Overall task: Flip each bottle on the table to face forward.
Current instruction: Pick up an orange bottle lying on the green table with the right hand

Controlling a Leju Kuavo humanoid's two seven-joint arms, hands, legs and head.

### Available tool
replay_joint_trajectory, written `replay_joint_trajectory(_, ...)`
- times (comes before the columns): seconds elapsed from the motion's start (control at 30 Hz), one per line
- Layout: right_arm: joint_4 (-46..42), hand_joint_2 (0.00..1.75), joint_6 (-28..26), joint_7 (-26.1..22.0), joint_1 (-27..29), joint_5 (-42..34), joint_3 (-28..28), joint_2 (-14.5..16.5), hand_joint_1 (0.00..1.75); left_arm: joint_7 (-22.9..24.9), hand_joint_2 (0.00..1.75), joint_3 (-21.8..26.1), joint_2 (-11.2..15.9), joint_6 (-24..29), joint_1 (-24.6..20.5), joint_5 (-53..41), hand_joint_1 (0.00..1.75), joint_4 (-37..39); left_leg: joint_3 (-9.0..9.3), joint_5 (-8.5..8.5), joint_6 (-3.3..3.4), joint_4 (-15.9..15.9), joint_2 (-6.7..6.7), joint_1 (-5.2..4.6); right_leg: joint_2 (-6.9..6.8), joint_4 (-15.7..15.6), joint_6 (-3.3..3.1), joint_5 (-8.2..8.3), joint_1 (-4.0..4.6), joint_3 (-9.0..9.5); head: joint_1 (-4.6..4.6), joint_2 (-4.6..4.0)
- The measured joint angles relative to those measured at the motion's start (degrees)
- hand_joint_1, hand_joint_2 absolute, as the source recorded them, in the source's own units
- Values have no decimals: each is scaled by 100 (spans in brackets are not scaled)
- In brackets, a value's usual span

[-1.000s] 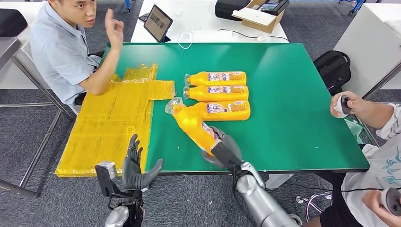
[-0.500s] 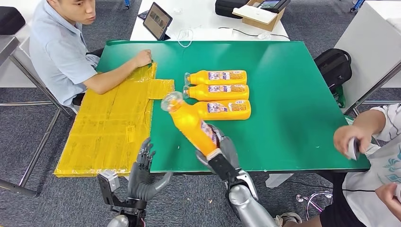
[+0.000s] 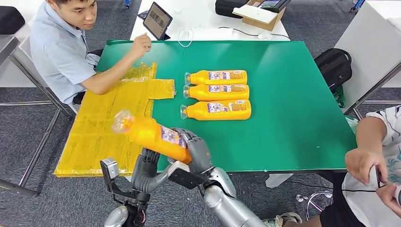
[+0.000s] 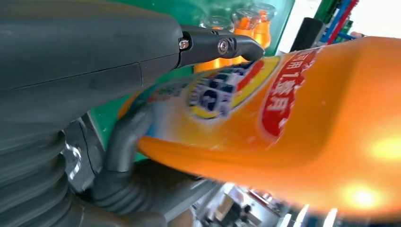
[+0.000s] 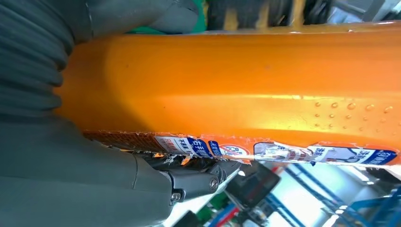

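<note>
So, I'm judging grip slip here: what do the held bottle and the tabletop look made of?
The held bottle: seemingly glossy orange plastic, with bright highlights, a paper-like label whose edge looks torn, and a clear cap. The tabletop: a matte green surface without glare, possibly mat or laminate. The right robot hand grips the bottle.

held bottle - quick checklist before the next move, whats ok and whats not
1. Right hand grips the held bottle: ok.
2. Left hand touches the bottle from below: ok; firm grip: cannot tell.
3. Bottle is off the green table, tilted, cap toward the yellow sheet: ok.
4. Three bottles lying in a row stand apart from the held one: ok.
5. Person's raised hand is far from both arms: ok.
6. Which face of the held bottle would end up forward: cannot tell.
</note>
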Motion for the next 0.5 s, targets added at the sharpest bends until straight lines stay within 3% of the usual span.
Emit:
replay_joint_trajectory(0.17, 308, 175, -249, -124, -53, 70, 361, 169, 175, 301, 175, 49, -32, -23, -59, 424, 0, 126, -3, -1, 0, 0, 0, 0, 0, 0, 0, -1, 0, -4, -1, 0)
replay_joint_trajectory(0.5, 555, 175, -250, -144, -128, -144, 629, 245, 175, 233, 175, 45, -39, 137, -61, 500, 0, 210, -5, 0, 0, 0, 0, -1, 0, -1, 0, 0, -1, -6, -1, 0)
